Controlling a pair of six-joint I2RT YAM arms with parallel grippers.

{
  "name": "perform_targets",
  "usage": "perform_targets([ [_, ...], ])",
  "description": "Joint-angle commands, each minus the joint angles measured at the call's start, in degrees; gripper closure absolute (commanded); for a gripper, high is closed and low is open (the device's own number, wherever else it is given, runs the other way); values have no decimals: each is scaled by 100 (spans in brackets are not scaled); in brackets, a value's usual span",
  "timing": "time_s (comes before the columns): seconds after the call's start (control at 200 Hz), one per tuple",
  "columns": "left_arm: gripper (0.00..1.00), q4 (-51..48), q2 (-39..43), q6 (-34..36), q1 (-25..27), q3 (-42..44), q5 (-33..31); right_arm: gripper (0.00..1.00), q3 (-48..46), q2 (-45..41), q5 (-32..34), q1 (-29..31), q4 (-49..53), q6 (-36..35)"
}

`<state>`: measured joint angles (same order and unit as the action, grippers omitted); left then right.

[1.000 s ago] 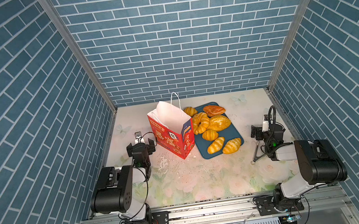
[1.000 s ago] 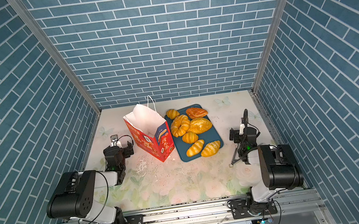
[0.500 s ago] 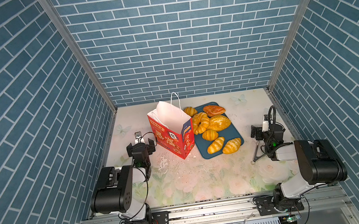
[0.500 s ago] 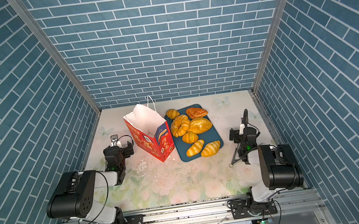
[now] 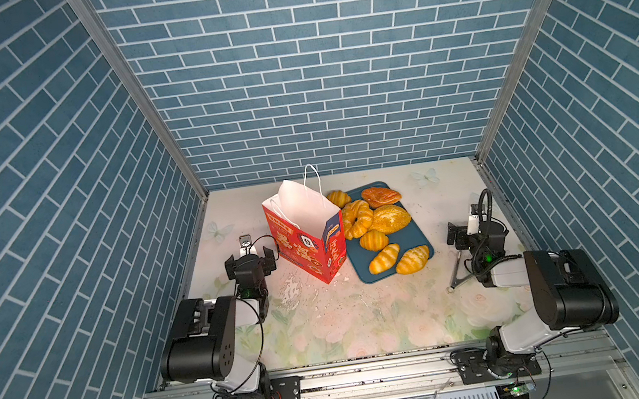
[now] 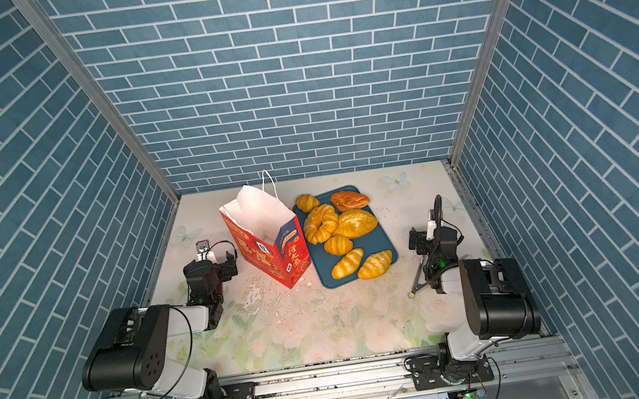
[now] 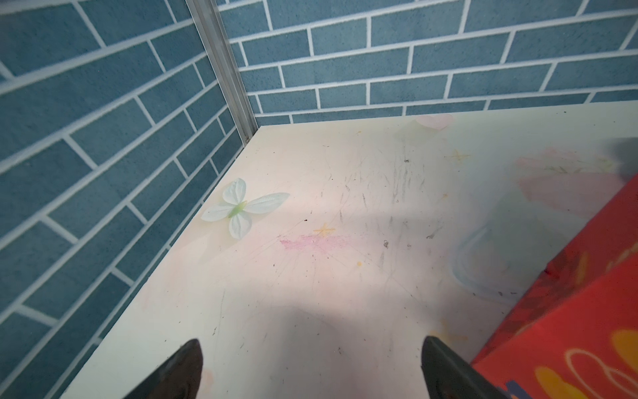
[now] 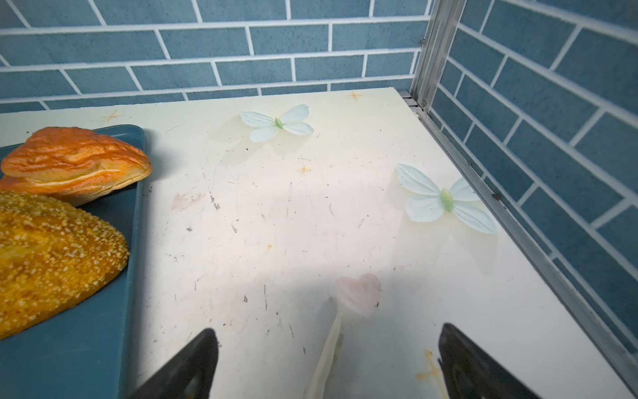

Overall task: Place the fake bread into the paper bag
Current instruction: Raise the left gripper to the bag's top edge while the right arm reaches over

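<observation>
Fake bread [image 5: 391, 219]: glossy, golden-orange (one reddish-brown).

In my left wrist view only the two dark tips of my left pincer [image 7: 310, 352] show; the rest is cut off. The paper bag [image 7: 569, 328] is just a blurry red corner there (I cannot read its yellow marks). My right pincer [image 8: 328, 330] is cut off the same way. A pale strip [image 8: 326, 366] by it runs out of the picture, and I cannot tell what it is. That view also cuts the tray [image 8: 69, 345], the seeded loaf [image 8: 51, 255] and the flat pastry [image 8: 72, 162].

In both top views the bag hides the tray's edge at the bag's three o'clock. In a top view the small bun [image 5: 338, 198] at its two o'clock and the braided ring [image 5: 356, 218] meet the bag's outline, so a bit may be hidden. The bag's floor is hidden too.
</observation>
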<state>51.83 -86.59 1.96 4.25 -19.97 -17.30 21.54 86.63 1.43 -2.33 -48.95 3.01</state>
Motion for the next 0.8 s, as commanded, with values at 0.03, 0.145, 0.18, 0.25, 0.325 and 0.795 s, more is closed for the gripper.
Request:
perform_targets([
  [0.03, 0, -542, 536, -97, 67, -124, -430, 3, 139, -728, 197, 12, 685, -8],
  [0.145, 0, -1654, 1327, -249, 67, -376, -703, 4, 527, -1366, 171, 31, 1886, 199],
  [0.18, 0, -2079, 1573, -334, 67, -488, -705, 5, 686, -1526, -71, 35, 2230, 252],
  [0.25, 1, -3124, 2100, -643, 63, -830, -713, 6, 1058, -1655, -429, 67, 2870, 350],
  [0.325, 0, -4176, 2618, -973, 58, -1178, -434, 7, 1568, -1653, -982, 156, 3710, 379],
  [0.795, 13, -7774, 3737, -1773, 91, -3166, 1153, 11, 4062, -541, -1841, 1438, 6396, -248],
])
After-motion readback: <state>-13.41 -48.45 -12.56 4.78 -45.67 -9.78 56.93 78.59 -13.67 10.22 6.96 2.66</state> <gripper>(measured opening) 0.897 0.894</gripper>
